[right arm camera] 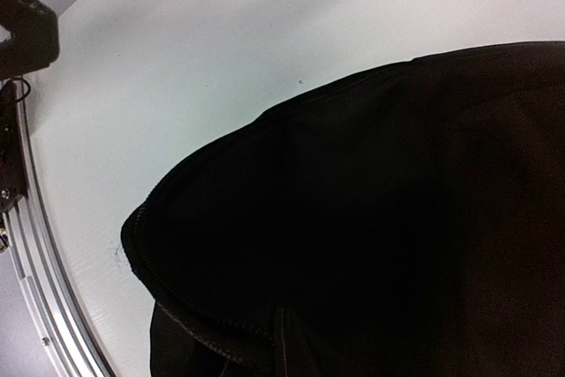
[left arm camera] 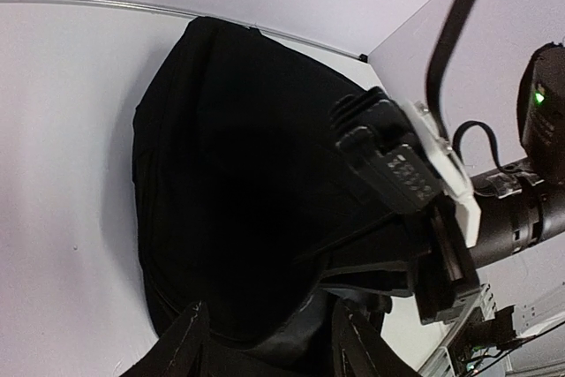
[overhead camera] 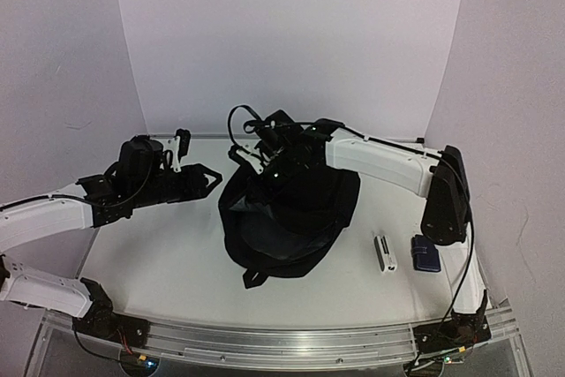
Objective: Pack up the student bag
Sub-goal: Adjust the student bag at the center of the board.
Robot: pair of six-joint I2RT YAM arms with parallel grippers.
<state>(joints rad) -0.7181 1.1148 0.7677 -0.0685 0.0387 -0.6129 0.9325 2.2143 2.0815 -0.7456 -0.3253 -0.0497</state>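
Observation:
The student bag (overhead camera: 291, 218), a large black soft backpack, lies in the middle of the table with a strap end trailing toward the front. My right gripper (overhead camera: 275, 171) reaches in from the right and is shut on the bag's raised back edge. In the right wrist view the black fabric (right arm camera: 371, 218) fills the lower right of the frame and hides the fingers. My left gripper (overhead camera: 212, 180) hangs just left of the bag, open, its tips pointing at it. In the left wrist view its fingers (left arm camera: 187, 342) stand apart, with the bag (left arm camera: 229, 174) just ahead of them.
A small white box (overhead camera: 385, 253) and a dark-blue case (overhead camera: 425, 253) lie on the table (overhead camera: 159, 253) to the right of the bag, close to the right arm's elbow. An aluminium rail (overhead camera: 282, 342) runs along the front edge. White walls close the back and sides.

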